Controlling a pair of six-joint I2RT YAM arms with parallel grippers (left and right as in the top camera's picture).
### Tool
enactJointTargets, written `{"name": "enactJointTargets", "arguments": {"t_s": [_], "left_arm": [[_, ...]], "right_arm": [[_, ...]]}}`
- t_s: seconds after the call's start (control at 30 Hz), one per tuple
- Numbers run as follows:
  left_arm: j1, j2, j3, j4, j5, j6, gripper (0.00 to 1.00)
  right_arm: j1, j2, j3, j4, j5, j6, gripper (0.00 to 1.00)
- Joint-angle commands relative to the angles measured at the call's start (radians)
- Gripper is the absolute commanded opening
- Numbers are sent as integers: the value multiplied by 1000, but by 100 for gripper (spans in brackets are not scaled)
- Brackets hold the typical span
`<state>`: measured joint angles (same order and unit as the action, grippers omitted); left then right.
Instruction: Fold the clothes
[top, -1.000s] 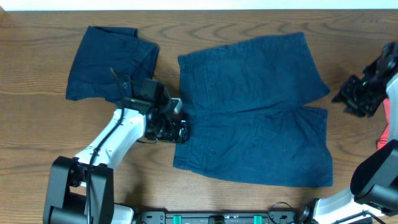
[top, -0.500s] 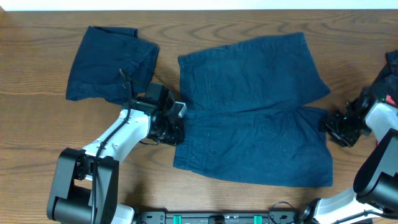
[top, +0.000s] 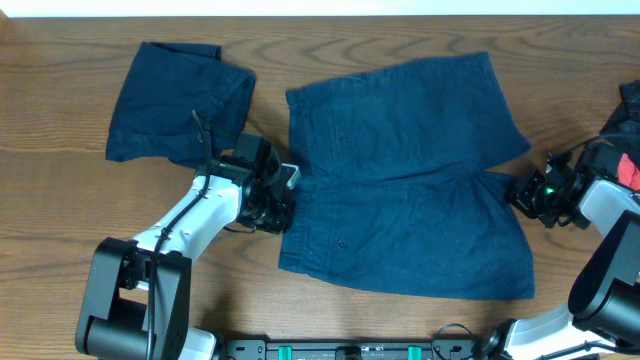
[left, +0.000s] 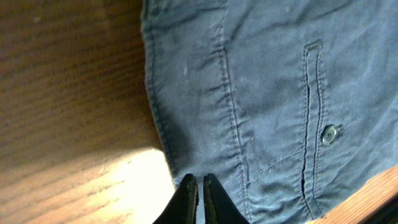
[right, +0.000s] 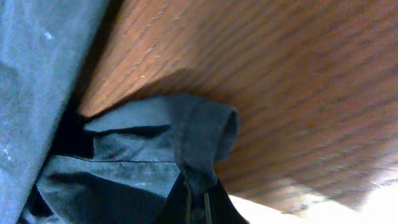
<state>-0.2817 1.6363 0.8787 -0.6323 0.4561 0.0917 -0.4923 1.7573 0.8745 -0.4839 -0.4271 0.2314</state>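
The clothes are dark navy shorts (top: 410, 170) spread flat in the middle of the table, waistband to the left. My left gripper (top: 288, 196) is at the waistband's left edge. In the left wrist view its fingers (left: 200, 182) are shut, with the edge of the shorts (left: 267, 81) flat beneath them, and a small button (left: 329, 134) shows to the right. My right gripper (top: 522, 190) is at the hem of the near leg. In the right wrist view it (right: 198, 188) is shut on a bunched fold of hem (right: 208, 127).
A folded navy garment (top: 175, 100) lies at the back left. At the far right edge there is a red piece (top: 631, 170) and a dark piece (top: 630, 95). Brown wooden table (top: 60, 210) surrounds the shorts.
My right gripper came in from the far right to the leg hem and shut on it. My left gripper shifted slightly to the waistband edge and shut.
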Motion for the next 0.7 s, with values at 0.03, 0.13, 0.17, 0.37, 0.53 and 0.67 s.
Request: {"name": "enactJointTargets", "arguments": {"t_s": [0.03, 0.13, 0.17, 0.37, 0.53, 0.67], "left_arm": [[-1, 13, -5, -27, -51, 12, 6], [2, 13, -5, -45, -89, 11, 6], [4, 13, -5, -48, -103, 5, 6], [6, 13, -5, -47, -101, -11, 6], [5, 13, -5, -26, 131, -14, 43], [-1, 13, -5, 14, 217, -19, 56]], "right_arm": [[-74, 19, 51, 0, 46, 7, 1], [-108, 19, 77, 26, 45, 8, 1], [-113, 19, 79, 38, 45, 8, 1], [-116, 19, 79, 51, 45, 26, 17], [-117, 19, 79, 23, 45, 26, 45], [-119, 19, 80, 23, 43, 42, 45]]}}
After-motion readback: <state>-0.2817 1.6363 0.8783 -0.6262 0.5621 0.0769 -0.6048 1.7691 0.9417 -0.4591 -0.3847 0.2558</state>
